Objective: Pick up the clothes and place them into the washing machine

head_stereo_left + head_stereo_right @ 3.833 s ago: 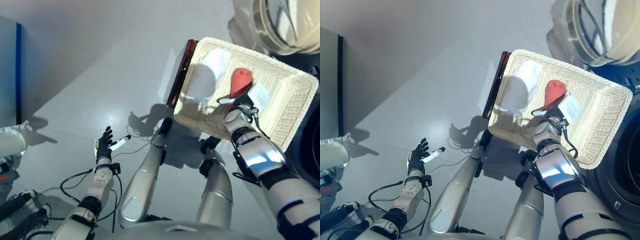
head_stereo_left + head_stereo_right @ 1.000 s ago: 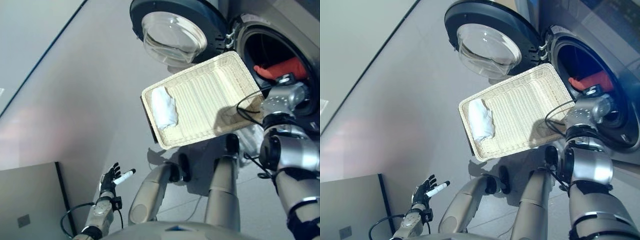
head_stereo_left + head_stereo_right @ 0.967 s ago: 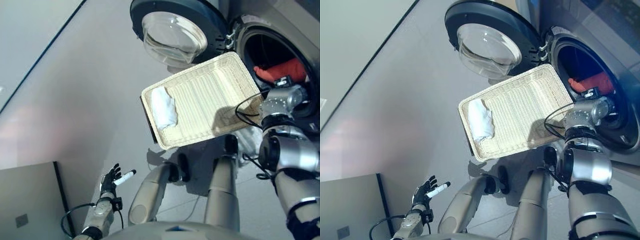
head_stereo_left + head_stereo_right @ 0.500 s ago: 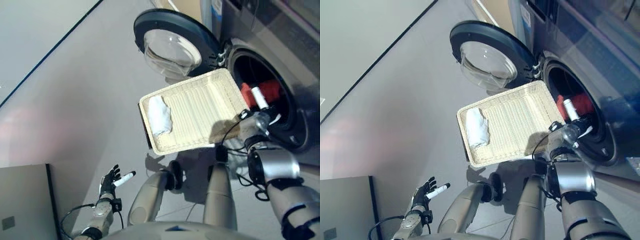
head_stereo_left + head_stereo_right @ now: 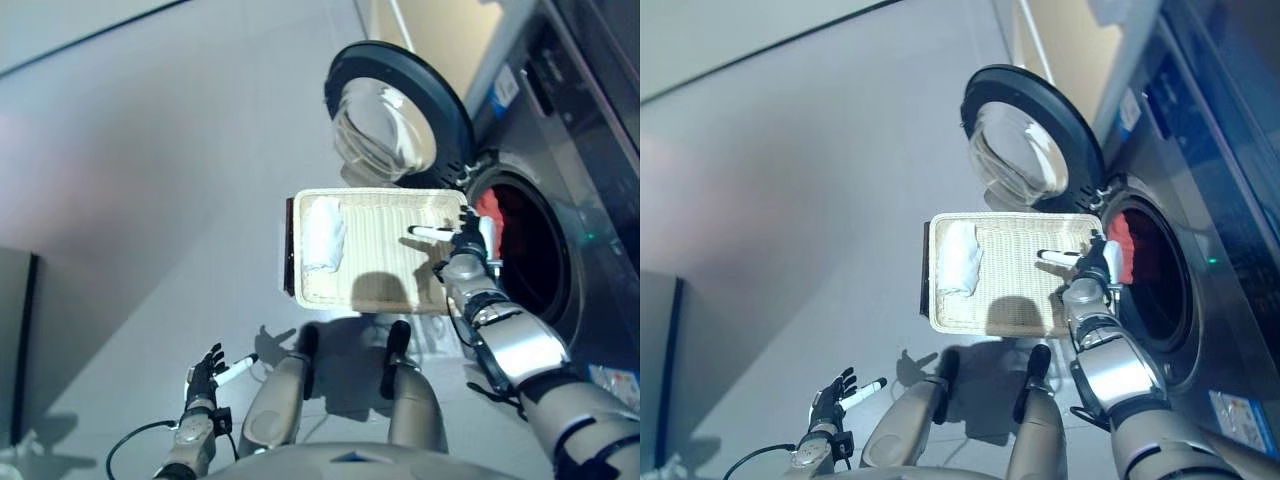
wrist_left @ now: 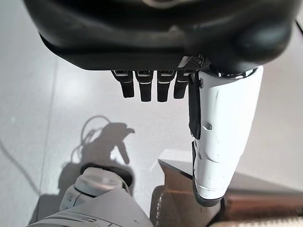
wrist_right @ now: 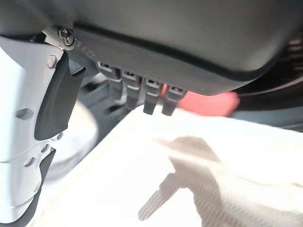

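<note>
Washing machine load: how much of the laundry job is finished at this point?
Partly done. A red garment lies inside the washing machine, whose door stands open. Nothing is in hand: the right hand hovers open over the basket's end nearest the drum, and the left hand hangs open low over the floor. Left to do: the white cloth at the basket's far end.

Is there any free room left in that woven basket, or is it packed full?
Mostly free. The basket holds only a white cloth at its end away from the washing machine; the weave between the cloth and the right hand lies bare. It is crowded at the drum mouth, where the hand sits by the red cloth.
</note>
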